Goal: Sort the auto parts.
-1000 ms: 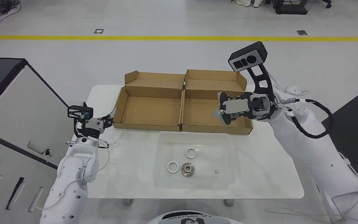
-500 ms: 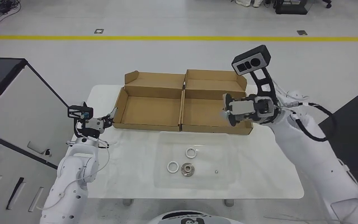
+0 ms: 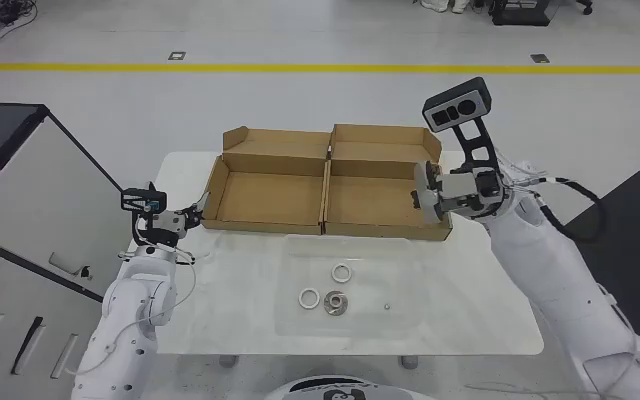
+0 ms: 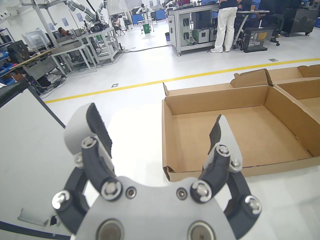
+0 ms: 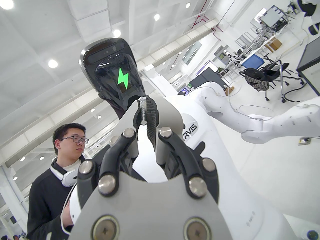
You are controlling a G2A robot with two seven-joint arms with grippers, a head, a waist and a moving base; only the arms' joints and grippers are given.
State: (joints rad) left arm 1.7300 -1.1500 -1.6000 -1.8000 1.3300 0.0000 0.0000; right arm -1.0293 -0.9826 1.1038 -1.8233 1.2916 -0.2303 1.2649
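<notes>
I log this as robotics lab hall: white floor with yellow line (image 4: 175,78), other robot arms (image 4: 85,12) on frames, equipment racks (image 4: 197,26), cluttered benches (image 4: 72,47), high ceiling with round lights (image 5: 6,2).

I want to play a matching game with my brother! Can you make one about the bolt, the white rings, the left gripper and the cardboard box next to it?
Things:
1. threaded bolt
2. white rings
3. left gripper
4. cardboard box beside it

States:
A. brown, nothing inside
B. spread wide, gripping nothing
C. lying on the clear tray
D. pinched in the right gripper

Pairs: 1-D, 2-C, 3-B, 4-A
</notes>
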